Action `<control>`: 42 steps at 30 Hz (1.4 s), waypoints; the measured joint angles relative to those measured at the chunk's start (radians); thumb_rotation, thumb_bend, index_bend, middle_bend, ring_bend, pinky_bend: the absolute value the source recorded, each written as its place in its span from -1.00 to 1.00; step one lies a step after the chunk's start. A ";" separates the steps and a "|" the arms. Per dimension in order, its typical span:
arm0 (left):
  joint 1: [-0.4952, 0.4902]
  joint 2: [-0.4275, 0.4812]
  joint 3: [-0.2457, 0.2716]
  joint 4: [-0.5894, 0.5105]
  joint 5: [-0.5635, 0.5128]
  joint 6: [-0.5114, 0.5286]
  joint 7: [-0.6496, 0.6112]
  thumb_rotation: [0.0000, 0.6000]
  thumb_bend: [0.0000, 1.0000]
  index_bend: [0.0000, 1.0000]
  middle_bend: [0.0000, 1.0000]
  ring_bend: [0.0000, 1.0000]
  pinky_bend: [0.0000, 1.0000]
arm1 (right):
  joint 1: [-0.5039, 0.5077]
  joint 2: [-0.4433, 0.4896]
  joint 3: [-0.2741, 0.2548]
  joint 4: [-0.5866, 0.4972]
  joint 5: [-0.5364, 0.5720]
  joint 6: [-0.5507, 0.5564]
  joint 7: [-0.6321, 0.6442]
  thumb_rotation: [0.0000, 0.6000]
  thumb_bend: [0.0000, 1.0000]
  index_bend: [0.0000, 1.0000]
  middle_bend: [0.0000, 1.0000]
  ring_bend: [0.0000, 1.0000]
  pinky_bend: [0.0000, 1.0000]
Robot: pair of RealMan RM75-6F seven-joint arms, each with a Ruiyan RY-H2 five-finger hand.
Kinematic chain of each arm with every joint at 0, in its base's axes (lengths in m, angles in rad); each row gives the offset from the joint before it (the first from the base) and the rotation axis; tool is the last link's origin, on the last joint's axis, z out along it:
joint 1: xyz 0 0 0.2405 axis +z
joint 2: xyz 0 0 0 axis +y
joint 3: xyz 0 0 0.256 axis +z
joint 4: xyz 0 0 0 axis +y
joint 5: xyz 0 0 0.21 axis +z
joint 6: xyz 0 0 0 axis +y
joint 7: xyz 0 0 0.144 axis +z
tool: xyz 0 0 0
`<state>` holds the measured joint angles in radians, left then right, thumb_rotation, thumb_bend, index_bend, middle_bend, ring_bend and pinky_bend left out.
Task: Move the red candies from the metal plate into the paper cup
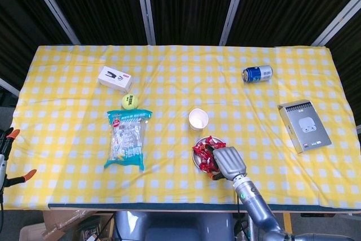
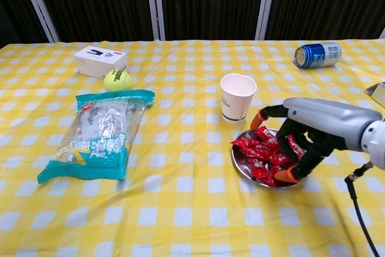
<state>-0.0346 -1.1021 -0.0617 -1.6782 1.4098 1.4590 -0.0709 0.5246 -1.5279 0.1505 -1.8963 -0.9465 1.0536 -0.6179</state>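
We see our right robot hand (image 2: 301,142) down over the red candies (image 2: 264,151) on the metal plate (image 2: 239,164) near the counter's front edge, fingers spread and curled among the wrappers; whether they grip one, we cannot tell. The paper cup (image 2: 237,97) stands upright just behind the plate. Our left robot hand (image 1: 7,156) sits over the counter's left edge, fingers apart.

No text can be read for certain. The tennis ball (image 2: 118,80) carries dark lettering and the teal snack bag (image 2: 96,133) shows printed characters, both too small to make out.
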 measured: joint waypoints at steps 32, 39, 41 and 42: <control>-0.010 0.004 0.007 -0.010 -0.003 -0.016 0.001 1.00 -0.98 -1.00 -1.00 -1.00 -1.00 | 0.114 -0.077 0.005 0.132 0.242 0.029 -0.059 1.00 -0.46 -0.58 0.41 0.62 0.97; -0.011 0.006 0.008 -0.017 -0.004 -0.017 0.006 1.00 -0.98 -1.00 -1.00 -1.00 -1.00 | 0.128 -0.088 -0.001 0.155 0.274 0.030 -0.058 1.00 -0.46 -0.06 0.42 0.64 0.97; -0.010 0.006 0.009 -0.013 -0.004 -0.016 0.002 1.00 -0.98 -1.00 -1.00 -1.00 -1.00 | 0.130 -0.090 -0.003 0.160 0.275 0.030 -0.055 1.00 -0.39 0.09 0.44 0.65 0.98; -0.010 0.006 0.009 -0.011 -0.003 -0.016 0.000 1.00 -0.98 -1.00 -1.00 -1.00 -1.00 | 0.131 -0.092 -0.003 0.163 0.275 0.030 -0.052 1.00 -0.31 0.16 0.45 0.66 0.99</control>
<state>-0.0448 -1.0964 -0.0524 -1.6894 1.4067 1.4428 -0.0706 0.6552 -1.6197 0.1472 -1.7335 -0.6714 1.0841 -0.6700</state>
